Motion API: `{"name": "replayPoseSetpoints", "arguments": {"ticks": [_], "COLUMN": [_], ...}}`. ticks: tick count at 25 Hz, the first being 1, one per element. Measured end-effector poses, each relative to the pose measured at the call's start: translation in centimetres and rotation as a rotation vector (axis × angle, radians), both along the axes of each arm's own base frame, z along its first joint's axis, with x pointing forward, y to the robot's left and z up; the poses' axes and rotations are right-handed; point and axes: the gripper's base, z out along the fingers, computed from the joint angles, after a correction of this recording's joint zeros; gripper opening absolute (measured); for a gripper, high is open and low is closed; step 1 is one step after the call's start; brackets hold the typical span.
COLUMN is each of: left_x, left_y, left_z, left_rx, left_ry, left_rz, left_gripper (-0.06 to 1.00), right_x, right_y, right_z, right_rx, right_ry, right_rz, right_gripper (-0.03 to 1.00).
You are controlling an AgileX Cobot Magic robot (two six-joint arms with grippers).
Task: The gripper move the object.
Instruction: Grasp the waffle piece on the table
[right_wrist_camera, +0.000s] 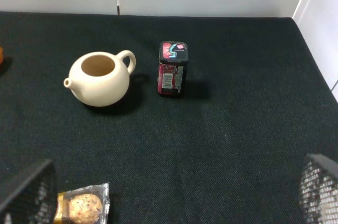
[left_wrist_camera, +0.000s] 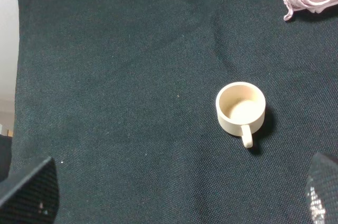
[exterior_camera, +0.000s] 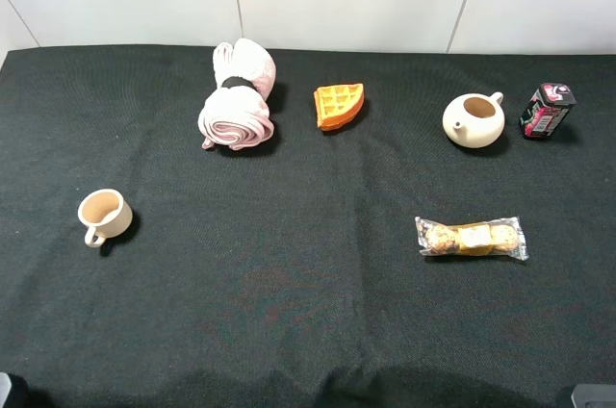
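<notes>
The object, a small orange-yellow waffle wedge [exterior_camera: 339,105] with a grid top, lies on the black cloth at the back, near the middle. Both grippers stay high at the near edge, far from it. In the left wrist view my left gripper [left_wrist_camera: 177,200] is open; its dark fingertips [left_wrist_camera: 29,195] show at the frame's corners with only cloth between them. My right gripper [right_wrist_camera: 174,197] is open too, its fingertips [right_wrist_camera: 319,192] wide apart and holding nothing. A sliver of orange [right_wrist_camera: 1,54] at the edge of the right wrist view may be the waffle.
A rolled pink towel [exterior_camera: 238,95] lies left of the waffle. A beige cup [exterior_camera: 104,216] sits at the left. At the right stand a cream teapot [exterior_camera: 474,120] and a dark can [exterior_camera: 547,110]. A clear-wrapped snack pack [exterior_camera: 472,237] lies nearer the front.
</notes>
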Motion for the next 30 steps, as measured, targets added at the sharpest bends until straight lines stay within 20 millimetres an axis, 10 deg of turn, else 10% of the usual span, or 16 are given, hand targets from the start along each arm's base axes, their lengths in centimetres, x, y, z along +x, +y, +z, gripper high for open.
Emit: {"name": "replayPoseSetpoints", "arguments": {"ticks": [30], "left_x": [0.07], "left_y": [-0.01], "left_z": [0.28], "left_rx": [-0.006], "left_ry": [0.001], "left_rz": [0.004], "left_gripper": [0.99], "right_x": [0.0], "right_y": [0.0], "right_z": [0.0], "right_rx": [0.0], "right_ry": [0.0], "right_rz": [0.0], "right_gripper": [0.69]}}
